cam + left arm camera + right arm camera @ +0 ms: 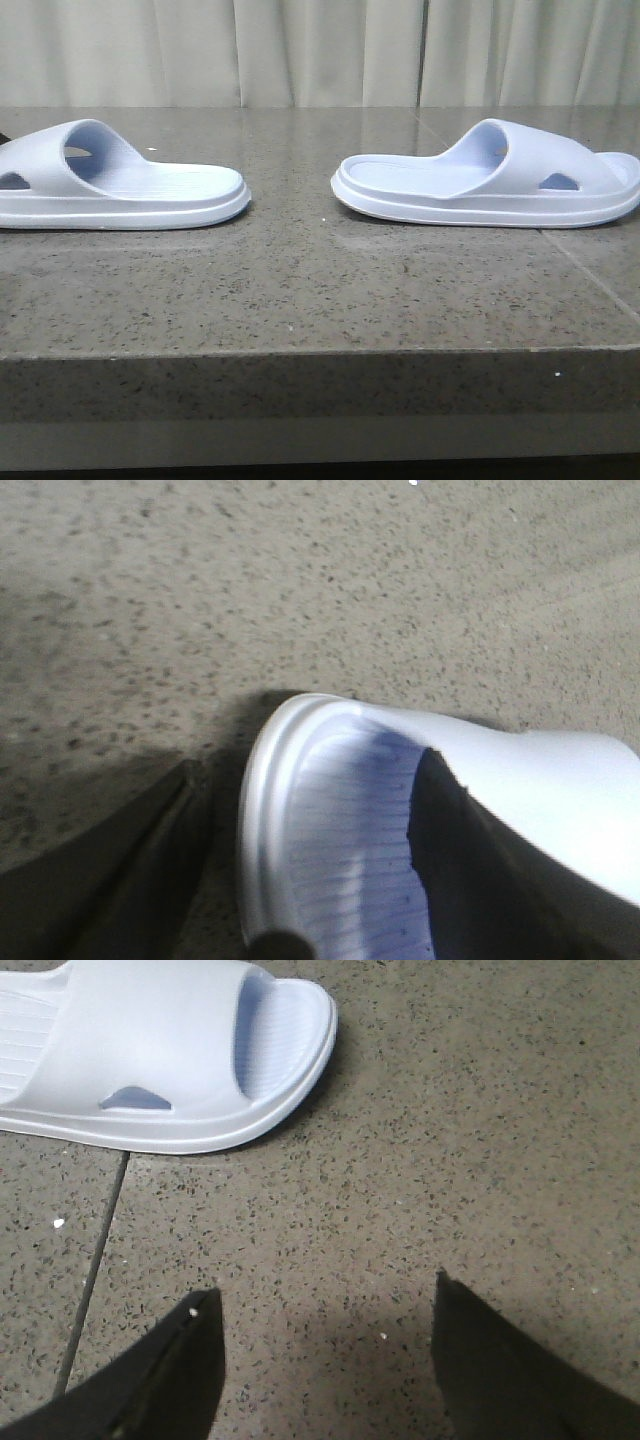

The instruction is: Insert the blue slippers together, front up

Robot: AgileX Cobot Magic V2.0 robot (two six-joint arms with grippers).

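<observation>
The two blue slippers lie apart on the stone table, soles down. The left slipper (pixel 120 185) runs off the picture's left side, and the right slipper (pixel 490 185) is at the right. Only a dark bit of my left gripper shows in the front view, at the left edge. In the left wrist view my left gripper (pixel 310 765) is open astride a rounded end of a slipper (pixel 340 820). One finger (pixel 120 870) is outside the rim and the other finger (pixel 480 870) is over the ribbed footbed by the strap. My right gripper (pixel 325 1288) is open over bare table, a short way from the toe end of the other slipper (pixel 170 1050).
The speckled grey stone table (pixel 300 290) has its front edge (pixel 320 350) near the camera. A seam (pixel 95 1260) in the stone runs beside the right gripper. A pale curtain (pixel 320 50) hangs behind the table.
</observation>
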